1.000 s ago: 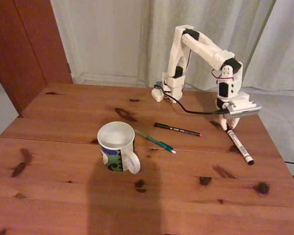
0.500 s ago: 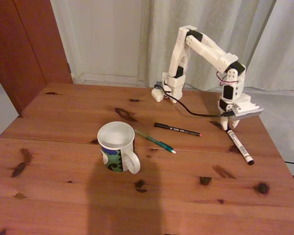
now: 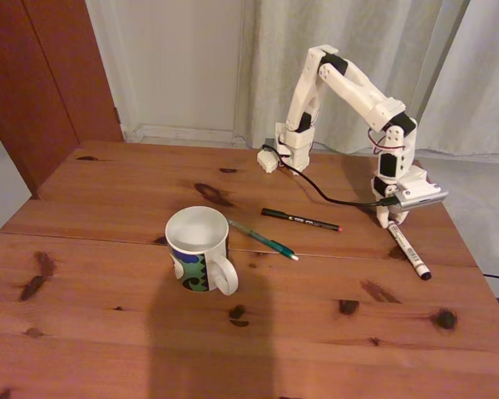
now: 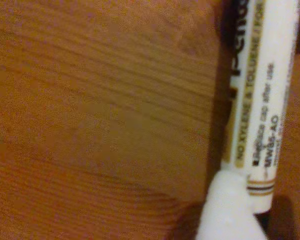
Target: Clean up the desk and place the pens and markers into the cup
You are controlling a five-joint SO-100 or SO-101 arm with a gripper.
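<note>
The white marker with its black cap lies on the desk at the right. My gripper is lowered onto the marker's far end and looks open around it. In the wrist view the printed barrel fills the right side over the wood, with one white fingertip against its left side. The black pen with a red end and the teal-green pen lie between the gripper and the cup. The cup stands upright, handle toward the camera.
The arm's base stands at the back of the desk, with a black cable running to the wrist camera. The desk's right edge is close to the marker. Curtains hang behind.
The arm has barely moved, the gripper still at the marker's far end. The marker, both pens and the cup have not moved.
</note>
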